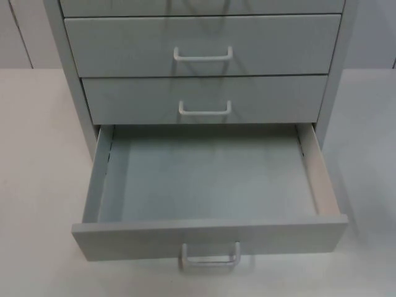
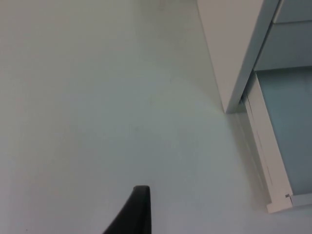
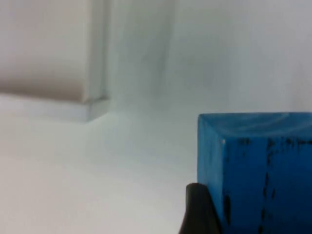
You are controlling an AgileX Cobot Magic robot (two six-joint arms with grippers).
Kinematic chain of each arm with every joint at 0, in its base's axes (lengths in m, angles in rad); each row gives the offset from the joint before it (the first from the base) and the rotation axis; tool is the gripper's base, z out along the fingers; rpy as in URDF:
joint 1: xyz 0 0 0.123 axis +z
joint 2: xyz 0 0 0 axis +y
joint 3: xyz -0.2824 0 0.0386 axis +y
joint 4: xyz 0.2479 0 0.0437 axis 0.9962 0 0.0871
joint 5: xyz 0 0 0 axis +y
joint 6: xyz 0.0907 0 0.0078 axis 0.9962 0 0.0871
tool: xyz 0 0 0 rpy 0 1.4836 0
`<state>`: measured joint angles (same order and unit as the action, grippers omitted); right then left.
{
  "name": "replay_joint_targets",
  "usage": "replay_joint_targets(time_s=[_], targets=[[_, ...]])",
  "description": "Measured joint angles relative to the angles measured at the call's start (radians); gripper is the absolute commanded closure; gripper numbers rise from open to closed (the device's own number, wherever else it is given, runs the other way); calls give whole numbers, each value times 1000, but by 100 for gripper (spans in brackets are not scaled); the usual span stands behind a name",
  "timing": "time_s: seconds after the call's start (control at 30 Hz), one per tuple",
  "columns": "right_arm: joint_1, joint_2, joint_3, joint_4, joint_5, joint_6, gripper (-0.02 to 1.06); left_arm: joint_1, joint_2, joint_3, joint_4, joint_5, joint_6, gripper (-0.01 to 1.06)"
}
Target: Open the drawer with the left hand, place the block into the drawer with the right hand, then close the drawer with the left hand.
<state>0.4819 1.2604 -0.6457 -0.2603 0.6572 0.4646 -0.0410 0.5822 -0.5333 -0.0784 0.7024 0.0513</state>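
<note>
The grey cabinet's bottom drawer (image 1: 210, 235) is pulled out towards me, and its inside is bare. Its white handle (image 1: 210, 257) hangs at the front. The drawer's side rail (image 2: 265, 161) runs beside the cabinet's corner (image 2: 229, 105) in the left wrist view. My left gripper (image 2: 139, 212) hovers over the white table to the left of the cabinet, apart from it. A blue block (image 3: 258, 170) with black scuffs looms close in the right wrist view. My right gripper (image 3: 204, 214) is shut on the block, one black fingertip (image 3: 195, 209) pressed against its side.
Two shut drawers (image 1: 204, 99) with white handles sit above the drawn-out one. White table (image 2: 97, 97) lies to the left of the cabinet. In the right wrist view the open drawer's front corner (image 3: 95, 105) stands some way beyond the block.
</note>
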Motion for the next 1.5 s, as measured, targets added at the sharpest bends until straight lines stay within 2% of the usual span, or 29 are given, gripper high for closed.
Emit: replay_joint_targets(time_s=[0.03,0.17,0.27,0.53,0.67,0.9,1.03,1.07,1.2,1.23,1.33,1.5], targets=[[0,0,0,0,0,0,105,0,0,0,0,0,0,0],[0,-59,0,36,67,-128,105,0,0,0,0,-2,0,0],[0,-64,0,41,85,-163,105,0,0,0,0,-2,0,0],[0,-64,0,68,62,-188,105,0,0,0,0,-2,0,0],[31,-64,0,122,13,-210,105,0,0,0,0,-2,0,0],[137,13,-22,136,-30,-184,105,0,0,0,0,-6,0,0],[208,157,-130,136,-108,-120,105,0,0,0,0,-6,0,0],[208,157,-130,136,-108,-120,105,0,0,0,0,-6,0,0],[232,271,-218,136,-260,-60,105,0,0,0,0,-6,0,0],[232,271,-218,136,-260,-60,105,0,0,0,0,-6,0,0],[233,354,-259,136,-343,-32,105,0,0,0,0,-10,0,0],[233,485,-299,136,-369,-14,105,0,0,0,0,-12,0,0]])
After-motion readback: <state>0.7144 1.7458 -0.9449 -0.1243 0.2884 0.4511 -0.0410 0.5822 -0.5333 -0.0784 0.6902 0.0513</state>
